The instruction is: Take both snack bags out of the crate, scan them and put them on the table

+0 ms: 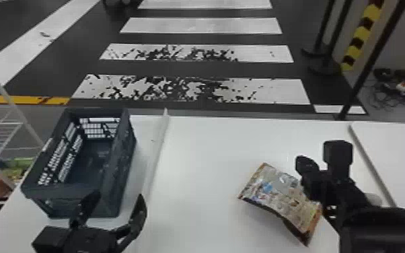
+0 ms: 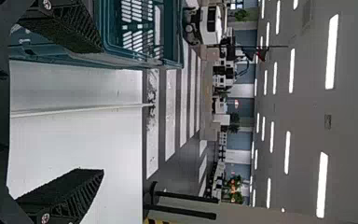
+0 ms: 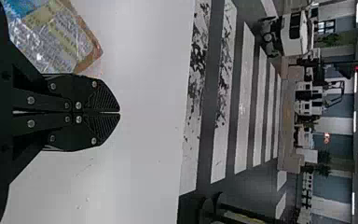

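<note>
L gripper (image 1: 117, 197) hung over the tbl (image 1: 208, 151) w/ fingers released, spread wide. R gripper (image 1: 305, 164) had its fingers clenched together, nr the R-hand end of one snack bag (image 1: 279, 195); couldn't tell if they touched. Bag lay on the tbl. Farther L stood the crate (image 1: 121, 168), also on the tbl, then the striped flr (image 1: 195, 69) beyond.

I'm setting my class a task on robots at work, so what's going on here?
A robot is handling snack bags, but holds none now. Its right gripper, shut on nothing, is beside a snack bag on the white table. Its left gripper is open near the dark plastic crate, which looks empty.
</note>
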You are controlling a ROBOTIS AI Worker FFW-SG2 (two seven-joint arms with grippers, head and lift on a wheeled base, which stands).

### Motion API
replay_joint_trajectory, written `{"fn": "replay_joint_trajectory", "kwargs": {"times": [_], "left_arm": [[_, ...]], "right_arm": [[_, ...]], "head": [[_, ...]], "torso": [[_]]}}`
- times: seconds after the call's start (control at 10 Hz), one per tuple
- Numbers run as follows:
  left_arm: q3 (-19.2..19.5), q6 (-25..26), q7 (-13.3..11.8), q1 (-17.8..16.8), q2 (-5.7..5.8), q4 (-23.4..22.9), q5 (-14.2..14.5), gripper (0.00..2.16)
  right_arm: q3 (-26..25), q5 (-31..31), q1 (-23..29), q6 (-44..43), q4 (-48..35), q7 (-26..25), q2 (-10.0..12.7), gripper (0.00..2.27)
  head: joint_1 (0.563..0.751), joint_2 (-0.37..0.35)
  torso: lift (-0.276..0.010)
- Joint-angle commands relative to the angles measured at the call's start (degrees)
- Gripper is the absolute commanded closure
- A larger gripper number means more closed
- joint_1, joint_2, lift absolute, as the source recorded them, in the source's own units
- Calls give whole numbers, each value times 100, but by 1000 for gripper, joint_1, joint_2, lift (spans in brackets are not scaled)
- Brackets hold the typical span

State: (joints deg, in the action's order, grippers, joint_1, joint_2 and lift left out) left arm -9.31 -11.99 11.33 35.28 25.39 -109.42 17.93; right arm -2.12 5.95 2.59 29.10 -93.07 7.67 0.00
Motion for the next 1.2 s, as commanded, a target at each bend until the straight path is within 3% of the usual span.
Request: {"fn": "replay_joint_trajectory", "kwargs": {"times": [0.0, 0.7, 1.1], "left_arm": [[-1, 0, 0, -4, 1, 0, 0, 80], [8, 0, 0, -4, 1, 0, -9, 80], [-1, 0, 0, -4, 10, 0, 0, 80]], "right_arm": [[-104, 337, -74, 179, 175, -72, 5, 2260], [-306, 829, -136, 830, 413, -99, -281, 2260], [-289, 873, 225, 1287, -1, -81, -290, 2263]], "head": [[695, 22], [695, -68], [695, -101]], "torso": [[-92], [-92], [-92]]}}
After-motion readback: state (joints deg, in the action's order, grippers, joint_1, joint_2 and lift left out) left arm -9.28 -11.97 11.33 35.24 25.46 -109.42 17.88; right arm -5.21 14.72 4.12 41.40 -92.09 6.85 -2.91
